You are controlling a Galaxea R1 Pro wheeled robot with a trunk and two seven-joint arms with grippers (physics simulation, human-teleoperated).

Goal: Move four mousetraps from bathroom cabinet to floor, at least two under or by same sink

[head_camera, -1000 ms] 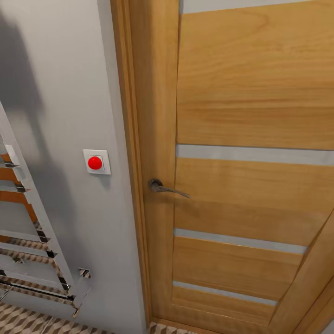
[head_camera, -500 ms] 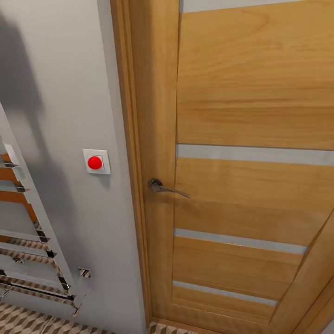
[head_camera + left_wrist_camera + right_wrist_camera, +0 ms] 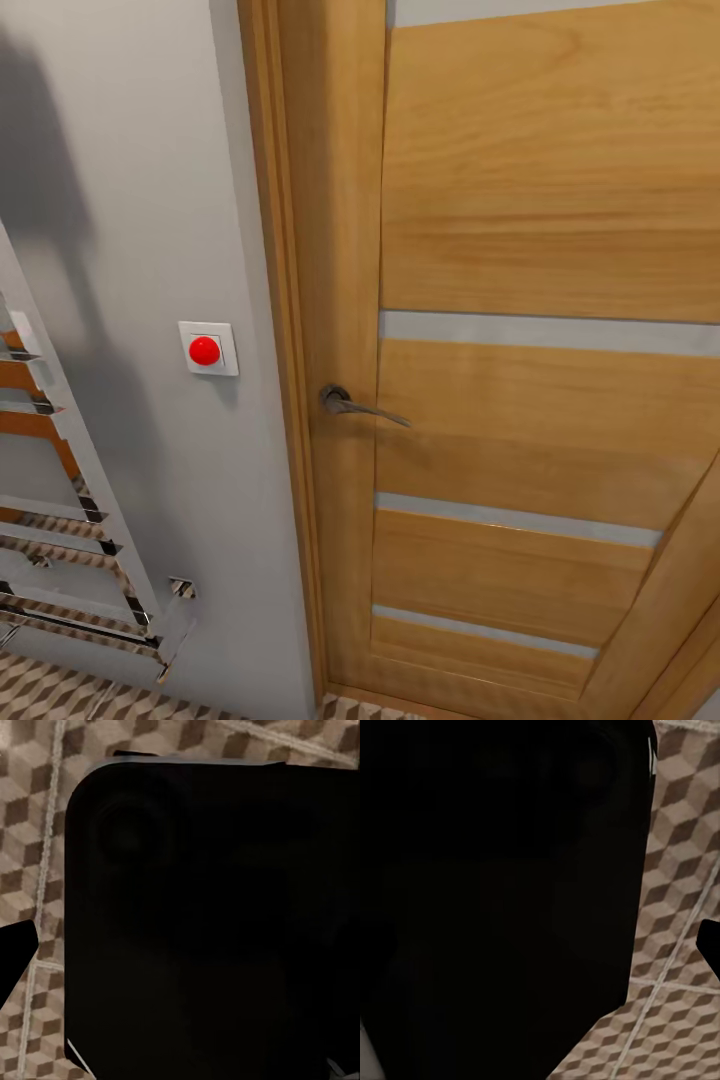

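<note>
Head view: wooden door point(image 3: 540, 380) w/ pale horizontal strips takes the right side, grey wall point(image 3: 150, 200) at 9 o'clock; no writing legible anywhere. Bathroom floor point(image 3: 60, 695), cube-pattern tiles, sits at 7 o'clock under a chrome towel rail point(image 3: 70, 560); wrist views show the same tiles point(image 3: 30, 832) point(image 3: 682, 870) beside a big black body, so can't tell either gripper's opening or any hold. Smaller bits: lever handle point(image 3: 360, 404) pointing to 3 o'clock, red button point(image 3: 205, 350) on its wall plate.

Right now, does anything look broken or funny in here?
Nothing stands out. The wooden door is shut with its handle level, the red button sits straight on its wall plate, and the chrome towel rail looks whole. The patterned floor tiles show no spills.
</note>
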